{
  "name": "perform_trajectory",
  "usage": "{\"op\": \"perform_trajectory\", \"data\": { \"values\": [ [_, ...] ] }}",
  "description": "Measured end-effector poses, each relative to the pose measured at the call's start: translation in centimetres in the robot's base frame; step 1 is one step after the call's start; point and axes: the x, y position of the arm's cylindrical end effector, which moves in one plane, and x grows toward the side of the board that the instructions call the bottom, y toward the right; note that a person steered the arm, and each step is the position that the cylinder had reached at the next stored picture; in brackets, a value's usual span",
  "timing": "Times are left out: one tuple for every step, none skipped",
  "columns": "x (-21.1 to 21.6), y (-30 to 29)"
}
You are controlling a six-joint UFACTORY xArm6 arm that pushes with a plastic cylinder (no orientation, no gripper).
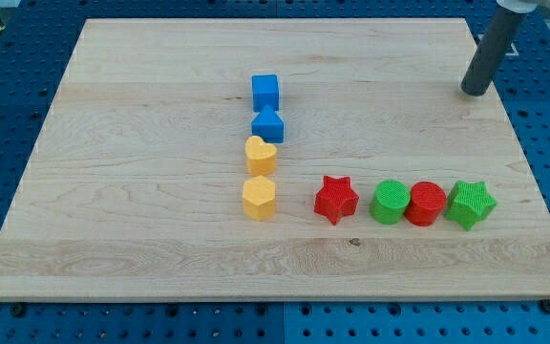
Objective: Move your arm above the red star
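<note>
The red star [336, 199] lies on the wooden board [141, 143], right of centre toward the view's bottom. My tip [475, 93] rests on the board near the view's top right, far up and to the right of the red star. Nothing touches the tip. Right of the star sit a green cylinder [390, 203], a red cylinder [426, 204] and a green star [470, 204], close together in a row.
A column of blocks stands left of the red star: a blue cube [265, 92], a blue triangular block [267, 125], a yellow heart [261, 154] and a yellow hexagon [259, 198]. The board lies on a blue perforated table [8, 86].
</note>
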Motion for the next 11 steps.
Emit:
{"op": "perform_trajectory", "data": {
  "values": [
    [0.0,0.0],
    [0.0,0.0],
    [0.3,0.0],
    [0.2,0.0],
    [-0.6,0.0],
    [-0.8,-0.1],
    [-0.1,-3.2],
    [1.8,-11.6],
    [4.3,-18.3],
    [3.5,-20.7],
    [3.4,-25.2]
  ]
}}
